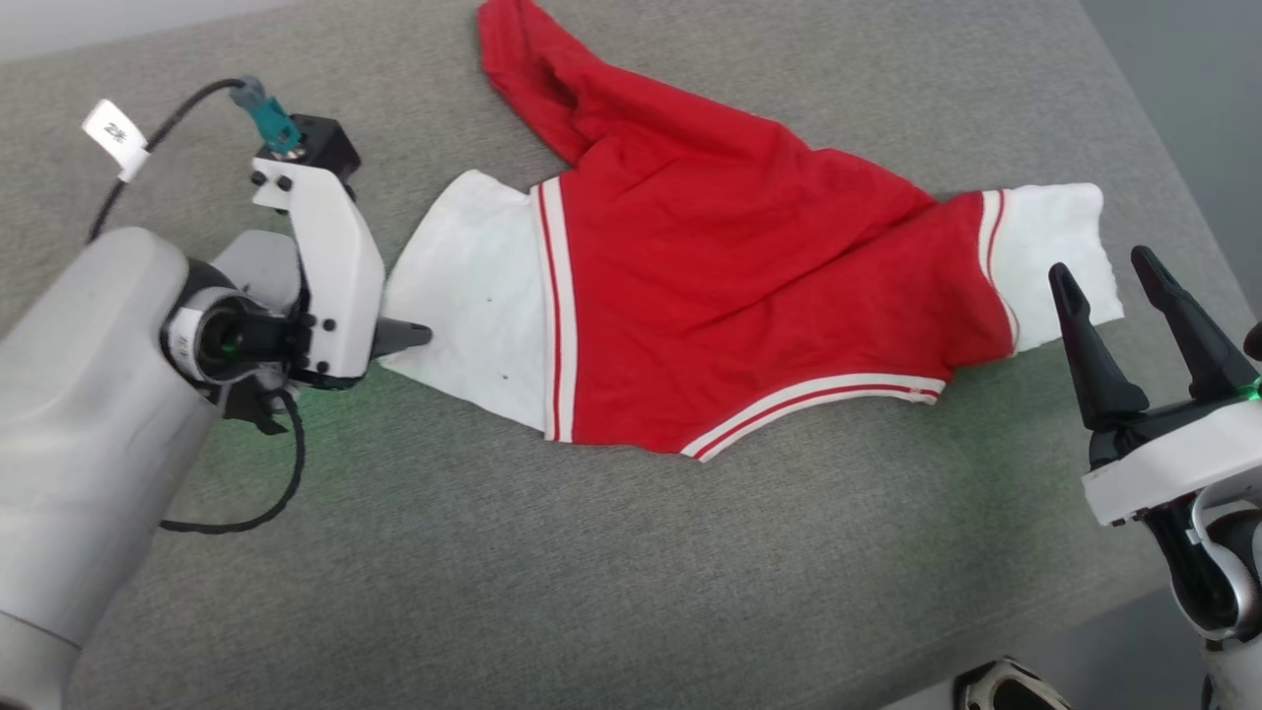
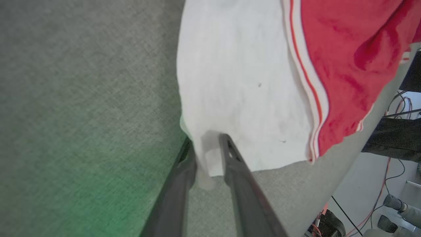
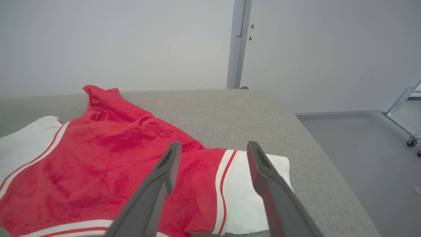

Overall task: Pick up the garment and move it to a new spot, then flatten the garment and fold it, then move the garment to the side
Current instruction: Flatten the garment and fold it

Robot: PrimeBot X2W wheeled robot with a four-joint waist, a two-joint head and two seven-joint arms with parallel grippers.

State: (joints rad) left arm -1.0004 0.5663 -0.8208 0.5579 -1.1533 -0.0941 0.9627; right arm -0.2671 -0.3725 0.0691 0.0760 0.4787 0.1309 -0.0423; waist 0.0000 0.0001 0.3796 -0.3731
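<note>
While the garment (image 1: pixel 730 296) lay across the frame's upper middle, the left gripper (image 2: pixel 206 144) straddled its white corner at centre left — whether the jaws pinched the fabric could not be told. The right gripper (image 1: pixel 1101 263) stood wide open at lower right; pick-up judged not yet made, next needing a firm pinch. Its red end ran off the top edge.

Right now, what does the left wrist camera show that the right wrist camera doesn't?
Left wrist view: the left gripper with its fingers either side of a corner of a white end panel, and cables beyond the grey table. Right wrist view: the right gripper, open, facing the other white panel, with a pale wall behind. Both: the red garment on that table.
</note>
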